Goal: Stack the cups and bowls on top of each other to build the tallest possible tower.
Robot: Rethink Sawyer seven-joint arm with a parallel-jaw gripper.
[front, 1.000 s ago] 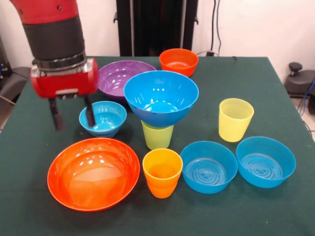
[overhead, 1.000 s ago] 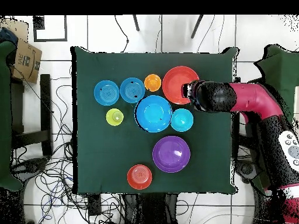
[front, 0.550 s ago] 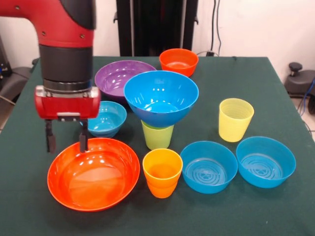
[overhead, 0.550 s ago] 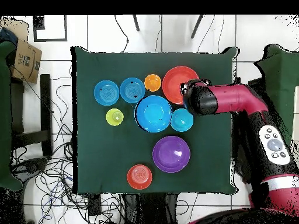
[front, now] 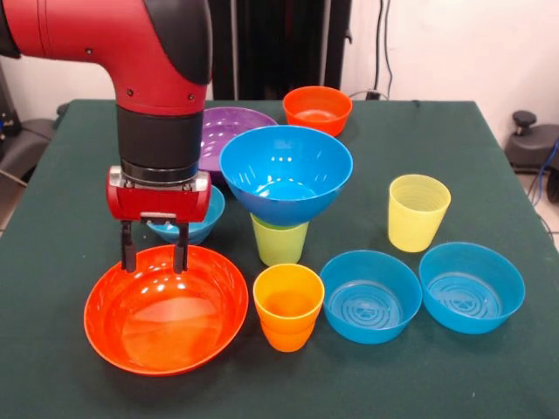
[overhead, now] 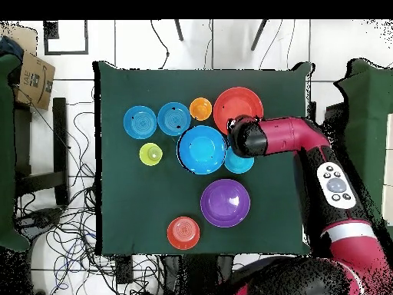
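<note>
Since a second ago, the red arm has come down over the big orange bowl [front: 166,308]. Now the tool [front: 154,257] hangs at the far rim of that bowl, and its two fingers [front: 128,253] are apart with nothing between them. Both tips seem to sit inside the rim, but I cannot tell if they touch it.

So far, the tower is only two things high. A big blue bowl [front: 286,173] sits right way up on top of a green cup [front: 279,240] in the middle of the bench [front: 367,375]. From above, the blue bowl [overhead: 202,149] hides the cup under it.

Lots is left to do. An orange cup [front: 288,305] stands alone near the front, just beside the big orange bowl. A yellow cup [front: 418,211] stands by itself off to the side. Two blue bowls with rings inside [front: 370,295] [front: 472,286] lie next to each other. A purple bowl [front: 229,127] and a small orange bowl [front: 317,109] wait at the back, and the small blue bowl is partly behind the arm. None of these is on the tower yet.

I think the big orange bowl is the next piece to be picked up, and most of the job is not yet done
</note>
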